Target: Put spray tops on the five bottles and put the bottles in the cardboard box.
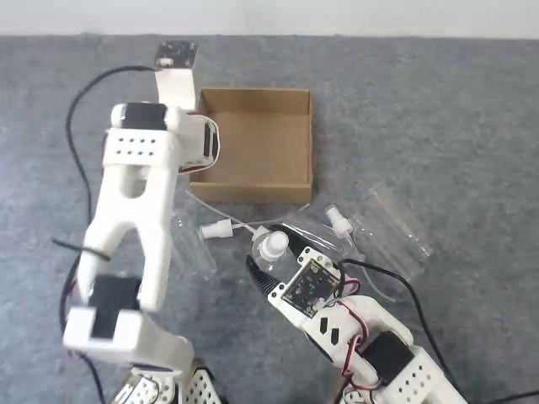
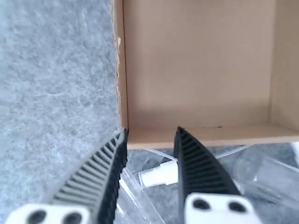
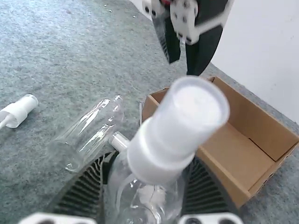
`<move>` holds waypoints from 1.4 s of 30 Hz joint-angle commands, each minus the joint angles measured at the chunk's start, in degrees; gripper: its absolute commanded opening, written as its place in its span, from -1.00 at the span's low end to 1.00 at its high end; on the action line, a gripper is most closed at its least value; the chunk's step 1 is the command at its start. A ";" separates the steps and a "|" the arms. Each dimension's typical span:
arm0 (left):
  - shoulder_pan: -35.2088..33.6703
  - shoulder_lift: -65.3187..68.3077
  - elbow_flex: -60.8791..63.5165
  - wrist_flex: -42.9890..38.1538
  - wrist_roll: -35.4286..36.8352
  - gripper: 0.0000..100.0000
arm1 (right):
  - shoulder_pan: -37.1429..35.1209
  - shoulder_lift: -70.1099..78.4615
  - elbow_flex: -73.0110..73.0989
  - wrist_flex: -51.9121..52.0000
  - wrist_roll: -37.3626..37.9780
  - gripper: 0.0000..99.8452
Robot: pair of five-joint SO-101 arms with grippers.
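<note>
Right gripper [image 3: 147,163]: mine, closed around a clear bottle [image 3: 140,200] wearing a white spray top [image 3: 182,121], just outside the cardboard box [image 2: 196,60]
Left gripper [image 2: 150,137]: mine, jaws partly open, above the box's corner
In the way: left gripper hangs at the box's rim
Around: loose spray top [image 2: 159,176] and spare bottle [image 3: 88,130] lie on grey carpet [image 1: 421,101] near the box wall
Materials: matte brown card; transparent cylindrical plastic; black ribbed fingers [image 2: 103,172]; fuzzy carpet
</note>
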 commanded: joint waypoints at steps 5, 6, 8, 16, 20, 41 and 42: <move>-4.84 -14.68 11.74 -7.03 1.58 -0.68 | 4.44 -0.92 1.05 -0.31 0.26 -0.99; -6.42 -15.65 13.14 -8.00 1.58 -0.68 | 4.44 -0.92 1.05 -0.31 0.26 -0.99; -9.05 -17.85 15.52 -8.97 1.49 -0.68 | 4.44 -0.92 1.05 -0.31 0.26 -0.99; -14.24 -24.70 27.38 -11.43 1.49 -0.68 | 4.53 -0.92 1.05 -0.31 0.26 -0.99; -14.59 -27.96 37.32 -18.11 1.76 -0.68 | 4.62 -0.92 1.05 -0.13 0.26 -0.99; -14.77 -31.38 59.65 -44.66 4.31 -0.68 | 7.96 -0.22 -17.23 6.64 0.44 -0.99; -14.77 -31.38 59.65 -44.66 4.31 -0.68 | 7.96 -0.22 -18.02 6.73 0.53 -0.99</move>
